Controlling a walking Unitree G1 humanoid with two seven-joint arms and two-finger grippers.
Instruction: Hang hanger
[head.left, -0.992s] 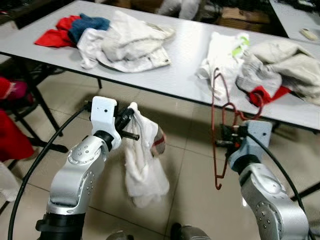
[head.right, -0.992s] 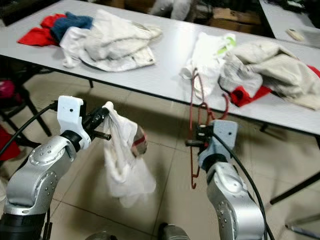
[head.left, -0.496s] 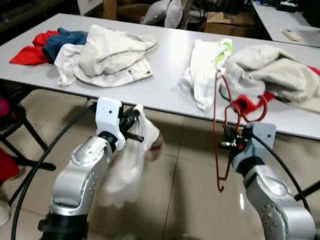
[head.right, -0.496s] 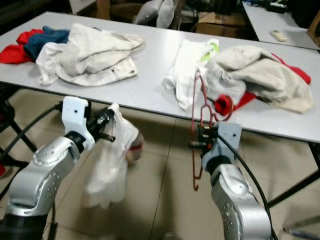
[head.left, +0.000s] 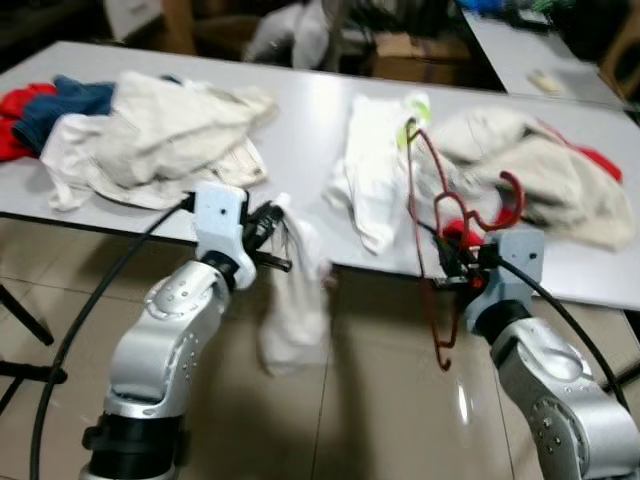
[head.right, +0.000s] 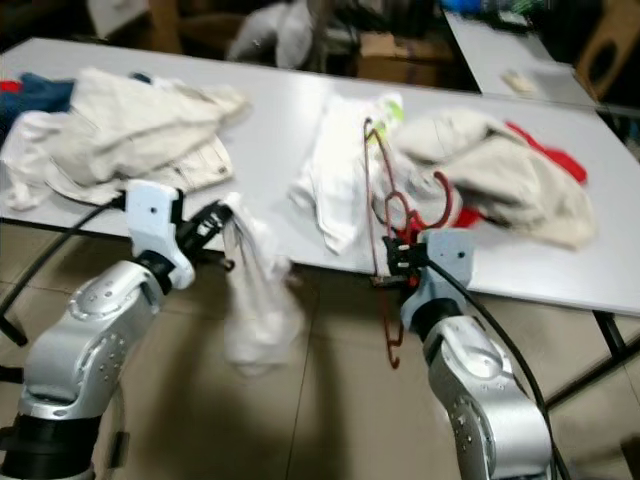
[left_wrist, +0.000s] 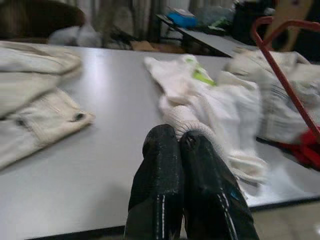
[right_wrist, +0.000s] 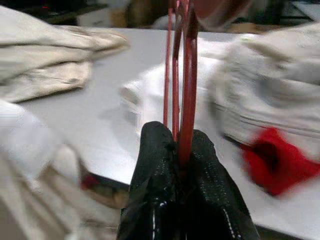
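A red wire hanger (head.left: 436, 215) stands upright in front of the table's near edge, its hook end up over the table. My right gripper (head.left: 456, 273) is shut on its stem, and the right wrist view has the red wires (right_wrist: 181, 75) pinched between the black fingers (right_wrist: 155, 190). A white garment (head.left: 296, 300) dangles toward the floor from my left gripper (head.left: 270, 225), which is shut on its top. In the left wrist view the cloth's bunched edge (left_wrist: 182, 120) pokes out past the closed fingertips (left_wrist: 160, 150).
A long grey table (head.left: 300, 130) runs across in front of me. On it lie a heap of white, blue and red clothes (head.left: 130, 130) at the left, a white shirt (head.left: 375, 165) in the middle, and a beige and red pile (head.left: 530, 170) at the right. Below is tiled floor (head.left: 380, 420).
The camera has come closer to the table and tilted up. Both arms have risen toward the table edge with their loads; the white garment swings under the left gripper.
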